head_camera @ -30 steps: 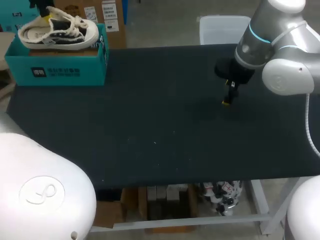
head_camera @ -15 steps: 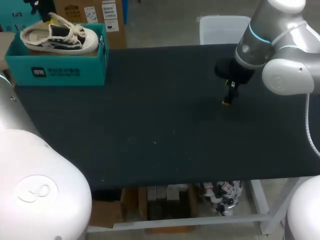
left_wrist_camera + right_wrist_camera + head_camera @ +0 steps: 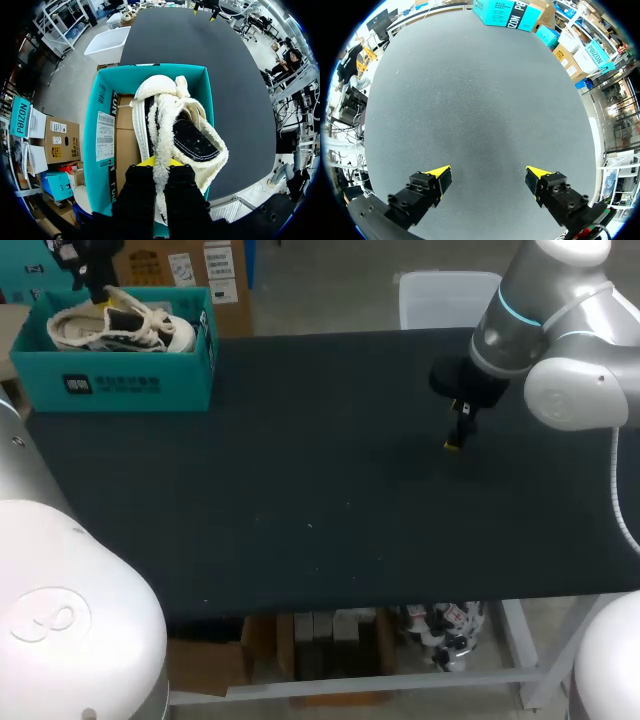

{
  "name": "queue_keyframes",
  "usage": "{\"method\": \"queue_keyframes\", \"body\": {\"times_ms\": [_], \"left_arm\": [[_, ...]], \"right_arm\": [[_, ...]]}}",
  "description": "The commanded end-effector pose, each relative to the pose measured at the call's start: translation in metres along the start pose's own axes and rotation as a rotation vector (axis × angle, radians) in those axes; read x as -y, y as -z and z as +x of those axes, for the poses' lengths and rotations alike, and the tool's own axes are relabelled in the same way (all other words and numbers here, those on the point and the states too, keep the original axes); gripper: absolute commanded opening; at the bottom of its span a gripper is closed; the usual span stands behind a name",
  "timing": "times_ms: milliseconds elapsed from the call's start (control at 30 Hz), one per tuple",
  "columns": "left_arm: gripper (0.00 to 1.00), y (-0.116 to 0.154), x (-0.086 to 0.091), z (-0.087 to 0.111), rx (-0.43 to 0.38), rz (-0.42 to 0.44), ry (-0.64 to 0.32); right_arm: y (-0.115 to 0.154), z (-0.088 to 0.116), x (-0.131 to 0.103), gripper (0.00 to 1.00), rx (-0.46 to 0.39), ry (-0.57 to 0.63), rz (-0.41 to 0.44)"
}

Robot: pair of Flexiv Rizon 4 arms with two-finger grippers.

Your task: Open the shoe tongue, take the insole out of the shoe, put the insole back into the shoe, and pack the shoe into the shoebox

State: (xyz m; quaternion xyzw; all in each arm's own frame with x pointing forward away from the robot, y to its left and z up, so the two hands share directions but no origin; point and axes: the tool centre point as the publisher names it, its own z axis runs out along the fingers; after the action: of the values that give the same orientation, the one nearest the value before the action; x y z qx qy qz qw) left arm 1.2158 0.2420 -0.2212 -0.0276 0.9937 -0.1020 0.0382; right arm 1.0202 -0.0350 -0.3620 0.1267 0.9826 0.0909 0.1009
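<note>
- The shoe [image 3: 120, 325], black with a cream fleecy lining and cream laces, is held partly lowered into the teal shoebox [image 3: 130, 385] at the upper left of the head view.
- The left gripper [image 3: 153, 163] is clenched on the shoe's fleecy rim. In the left wrist view a strip of the cream lining runs between its 2 fingers, which touch it from both sides, and the rest of the shoe stretches ahead of them, partly inside the box.
- The right gripper [image 3: 487, 177] hangs over the bare dark table [image 3: 330, 500] at the right of the head view. Its 2 fingers are spread wide, with nothing between them.
- The insole cannot be told apart from the dark inside of the shoe.
- My judgement is that the last step, packing, is in hand and nearly done.
- The next move calls for the left fingers to let go and rise straight up. The risk is that fleece or a lace snags on a tip and lifts the shoe out of the box.
</note>
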Motion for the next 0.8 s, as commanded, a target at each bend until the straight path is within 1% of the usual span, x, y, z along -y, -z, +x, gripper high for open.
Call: {"method": "queue_keyframes", "body": {"times_ms": [33,133,267,300,333,367,400,533,667,800], "left_arm": [[0.0,-0.015,-0.004,-0.008,-0.069,0.007,0.007],[0.0,-0.02,-0.006,-0.009,-0.054,-0.004,0.01],[0.0,-0.027,-0.005,-0.006,-0.016,-0.046,0.0],[0.06,-0.027,-0.005,-0.006,-0.016,-0.049,-0.001],[0.4,-0.028,-0.006,-0.006,-0.009,-0.057,0.001],[0.91,-0.029,-0.006,-0.006,-0.001,-0.062,0.005],[1.0,-0.03,-0.006,-0.006,-0.002,-0.062,0.006],[1.0,-0.027,-0.006,-0.006,0.012,-0.06,0.024],[1.0,-0.017,-0.002,-0.002,0.027,-0.045,0.033],[1.0,0.0,0.007,0.006,0.061,-0.034,0.027]], "right_arm": [[0.0,-0.001,0.0,1.0,-0.002,0.001,0.003],[0.0,-0.001,0.0,1.0,-0.002,0.001,0.003],[0.0,-0.001,0.0,1.0,-0.002,0.001,0.003],[0.0,-0.001,0.0,1.0,-0.002,0.001,0.003],[0.0,-0.001,0.0,1.0,-0.002,0.001,0.003],[0.0,-0.001,0.0,1.0,-0.002,0.001,0.003],[0.0,-0.001,0.0,1.0,-0.002,0.001,0.003],[0.0,-0.001,0.0,1.0,-0.002,0.001,0.003],[0.0,-0.001,0.0,1.0,-0.002,0.001,0.003],[0.0,-0.001,0.0,1.0,-0.002,0.001,0.003]]}}
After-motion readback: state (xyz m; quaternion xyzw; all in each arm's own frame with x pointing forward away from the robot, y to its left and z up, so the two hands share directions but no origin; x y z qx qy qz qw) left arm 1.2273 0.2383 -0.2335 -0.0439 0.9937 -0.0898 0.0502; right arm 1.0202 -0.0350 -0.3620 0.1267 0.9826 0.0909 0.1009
